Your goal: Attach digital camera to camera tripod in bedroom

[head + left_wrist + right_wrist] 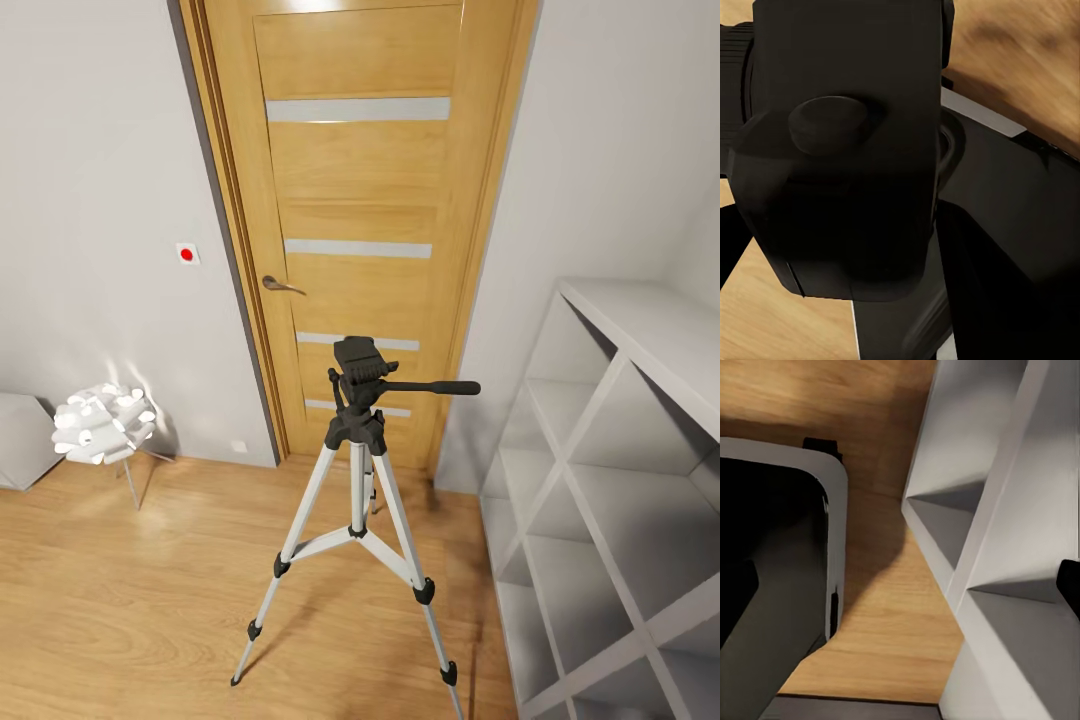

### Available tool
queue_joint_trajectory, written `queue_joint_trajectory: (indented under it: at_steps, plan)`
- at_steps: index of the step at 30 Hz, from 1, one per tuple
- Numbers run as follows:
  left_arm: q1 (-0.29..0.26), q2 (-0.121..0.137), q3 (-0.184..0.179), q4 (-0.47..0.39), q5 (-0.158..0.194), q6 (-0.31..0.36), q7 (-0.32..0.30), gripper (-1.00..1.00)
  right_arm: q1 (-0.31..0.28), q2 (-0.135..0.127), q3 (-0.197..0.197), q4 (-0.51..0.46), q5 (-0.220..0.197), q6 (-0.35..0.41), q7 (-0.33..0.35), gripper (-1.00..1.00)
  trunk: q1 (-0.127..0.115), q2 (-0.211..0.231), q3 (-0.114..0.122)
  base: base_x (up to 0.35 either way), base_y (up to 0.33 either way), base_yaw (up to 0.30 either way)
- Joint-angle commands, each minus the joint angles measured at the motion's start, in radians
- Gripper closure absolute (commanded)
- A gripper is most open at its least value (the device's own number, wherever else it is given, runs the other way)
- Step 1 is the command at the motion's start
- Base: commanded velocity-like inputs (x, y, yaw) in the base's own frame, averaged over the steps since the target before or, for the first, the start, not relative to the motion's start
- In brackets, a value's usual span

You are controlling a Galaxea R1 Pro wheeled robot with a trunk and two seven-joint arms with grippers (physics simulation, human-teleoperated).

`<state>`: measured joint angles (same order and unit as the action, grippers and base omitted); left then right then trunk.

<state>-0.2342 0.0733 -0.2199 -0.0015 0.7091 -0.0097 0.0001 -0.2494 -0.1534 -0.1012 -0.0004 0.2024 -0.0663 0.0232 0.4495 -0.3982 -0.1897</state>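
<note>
A home bedroom: oak door (355, 230), wood plank floor (120, 610), white cube shelving (610, 480).

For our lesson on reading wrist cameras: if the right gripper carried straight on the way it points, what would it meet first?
Probably the wood plank floor, which lies ahead in the right wrist view. The white cube shelving stands close beside that line, and depth is hard to judge, so it might be clipped.

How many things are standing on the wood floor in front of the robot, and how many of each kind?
Camera tripod: 1
White ball-shaped lamp: 1
White cube shelving: 1
Grey box at the left edge, partly cut off: 1
Total: 4
</note>
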Motion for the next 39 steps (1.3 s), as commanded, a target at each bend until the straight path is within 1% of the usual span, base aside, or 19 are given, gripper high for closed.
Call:
queue_joint_trajectory:
  at_steps: [1, 3, 7, 8, 11, 12, 15, 16, 19, 20, 23, 24, 27, 28, 31, 32, 35, 36, 39]
  plan:
    - [-0.001, 0.000, -0.008, 0.000, 0.006, -0.001, 0.000, 1.00, -0.001, 0.001, -0.008, -0.007, 0.009, -0.003, 0.003, -1.00, 0.000, -0.002, -0.002, 0.000, 0.000, 0.000]
    - [-0.001, 0.000, -0.009, 0.000, 0.006, -0.001, 0.000, 1.00, -0.001, 0.002, -0.007, -0.028, 0.010, -0.003, 0.003, -1.00, 0.000, -0.002, -0.002, 0.000, 0.000, 0.000]
    - [-0.001, -0.001, -0.009, 0.000, 0.006, -0.001, 0.000, 1.00, -0.001, 0.005, 0.016, -0.108, 0.030, 0.000, 0.006, -1.00, 0.000, -0.002, -0.002, 0.000, 0.000, 0.000]
    - [-0.001, -0.001, -0.009, 0.000, 0.006, -0.001, 0.000, 1.00, -0.001, 0.004, 0.025, -0.157, 0.037, 0.011, 0.011, -1.00, 0.000, -0.002, -0.002, 0.000, 0.000, 0.000]
    - [-0.001, -0.001, -0.009, 0.000, 0.006, -0.001, 0.000, 1.00, -0.001, 0.002, 0.034, -0.246, 0.041, 0.058, 0.021, -1.00, 0.000, -0.002, -0.002, 0.000, 0.000, 0.000]
    - [-0.001, -0.001, -0.009, 0.000, 0.006, -0.001, 0.000, 1.00, 0.000, 0.003, 0.037, -0.317, 0.041, 0.110, 0.032, -1.00, 0.000, -0.002, -0.002, 0.000, 0.000, 0.000]
    - [-0.001, 0.000, -0.009, 0.000, 0.006, -0.001, 0.000, 1.00, 0.002, 0.003, 0.039, -0.439, 0.041, 0.202, 0.049, -1.00, 0.000, -0.002, -0.002, 0.000, 0.000, 0.000]
    - [-0.001, -0.001, -0.009, 0.000, 0.006, -0.001, 0.000, 1.00, 0.004, 0.004, 0.040, -0.529, 0.038, 0.267, 0.060, -1.00, 0.000, -0.002, -0.002, 0.000, 0.000, 0.000]
    - [-0.001, 0.000, -0.009, 0.000, 0.006, -0.001, 0.000, 1.00, 0.003, 0.004, 0.040, -0.669, 0.029, 0.367, 0.074, -1.00, 0.000, -0.002, -0.002, 0.000, 0.000, 0.000]
    - [-0.001, 0.000, -0.009, 0.000, 0.006, -0.001, 0.000, 1.00, -0.001, 0.004, 0.040, -0.754, 0.018, 0.432, 0.080, -1.00, 0.000, -0.002, -0.002, 0.000, 0.000, 0.000]
    - [-0.001, -0.001, -0.009, 0.000, 0.006, -0.001, 0.000, 1.00, -0.018, 0.002, 0.040, -0.861, -0.007, 0.529, 0.088, -1.00, 0.000, -0.002, -0.002, 0.000, 0.000, 0.000]
    - [-0.001, 0.000, -0.009, 0.000, 0.006, -0.001, 0.000, 1.00, -0.042, 0.001, 0.040, -0.918, -0.024, 0.591, 0.091, -1.00, 0.000, -0.002, -0.002, 0.000, 0.000, 0.000]
    - [-0.001, 0.000, -0.009, 0.000, 0.006, -0.001, 0.000, 1.00, -0.093, 0.000, 0.040, -0.980, -0.044, 0.681, 0.094, -1.00, 0.000, -0.002, -0.002, 0.000, 0.000, 0.000]
    - [-0.001, 0.000, -0.009, 0.000, 0.006, -0.001, 0.000, 1.00, -0.134, -0.001, 0.040, -1.005, -0.053, 0.737, 0.096, -1.00, 0.000, -0.002, -0.002, 0.000, 0.000, 0.000]
    - [-0.001, 0.000, -0.009, 0.000, 0.006, -0.001, 0.000, 1.00, -0.202, 0.000, 0.040, -1.026, -0.061, 0.811, 0.098, -1.00, 0.000, -0.002, -0.002, 0.000, 0.000, 0.000]
    - [-0.001, 0.000, -0.009, 0.000, 0.006, -0.001, 0.000, 1.00, -0.246, 0.001, 0.040, -1.035, -0.064, 0.852, 0.100, -1.00, 0.000, -0.002, -0.002, 0.000, 0.000, 0.000]
    - [-0.001, -0.001, -0.009, 0.000, 0.006, -0.001, 0.000, 1.00, -0.308, 0.002, 0.040, -1.044, -0.067, 0.903, 0.107, -1.00, 0.000, -0.002, -0.002, 0.000, 0.000, 0.000]
    - [-0.001, -0.001, -0.009, 0.000, 0.006, -0.001, 0.000, 1.00, -0.346, 0.003, 0.040, -1.051, -0.068, 0.928, 0.116, -1.00, 0.000, -0.002, -0.002, 0.000, 0.000, 0.000]
    - [-0.001, -0.001, -0.009, 0.000, 0.006, -0.001, 0.000, 1.00, -0.391, 0.004, 0.040, -1.061, -0.069, 0.958, 0.139, -1.00, 0.000, -0.002, -0.002, 0.000, 0.000, 0.000]
